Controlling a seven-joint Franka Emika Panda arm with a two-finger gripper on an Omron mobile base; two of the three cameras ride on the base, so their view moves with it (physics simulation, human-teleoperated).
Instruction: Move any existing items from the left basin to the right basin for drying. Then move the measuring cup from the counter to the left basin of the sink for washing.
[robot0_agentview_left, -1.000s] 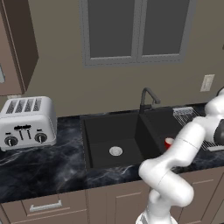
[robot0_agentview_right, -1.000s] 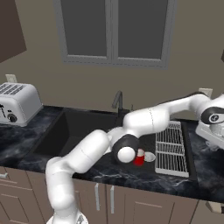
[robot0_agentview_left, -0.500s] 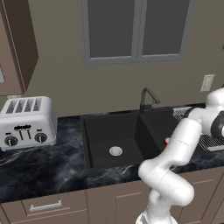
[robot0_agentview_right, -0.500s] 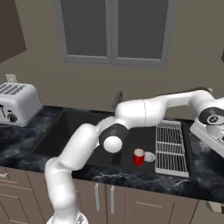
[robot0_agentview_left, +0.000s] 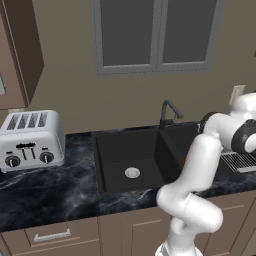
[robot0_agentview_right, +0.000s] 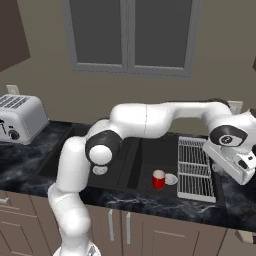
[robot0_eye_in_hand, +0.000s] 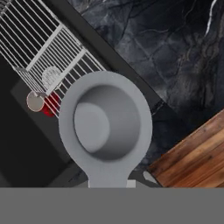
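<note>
The grey measuring cup (robot0_eye_in_hand: 105, 124) hangs close under the hand, its bowl facing the camera, and my gripper (robot0_eye_in_hand: 109, 183) is shut on its handle. In the right base view the gripper (robot0_agentview_right: 242, 169) is raised at the far right, above the counter (robot0_agentview_right: 227, 192) beside the sink. The red mug (robot0_agentview_right: 158, 179) stands upright in the right basin (robot0_agentview_right: 150, 157) next to the silver drain (robot0_agentview_right: 171, 178); the hand view shows the mug (robot0_eye_in_hand: 50, 105) far below. The left basin (robot0_agentview_left: 125, 157) holds only its drain (robot0_agentview_left: 132, 173).
A white wire rack (robot0_agentview_right: 195, 167) lies over the right basin's right side. The dark faucet (robot0_agentview_left: 170, 111) rises behind the sink. A silver toaster (robot0_agentview_left: 30, 140) stands on the left counter. Wooden floor (robot0_eye_in_hand: 192, 153) shows beyond the counter edge (robot0_eye_in_hand: 166, 43).
The arm's elbow has swung up and left, away from the red mug. The hand stays at the far right with the cup in it. The mug has not moved.
</note>
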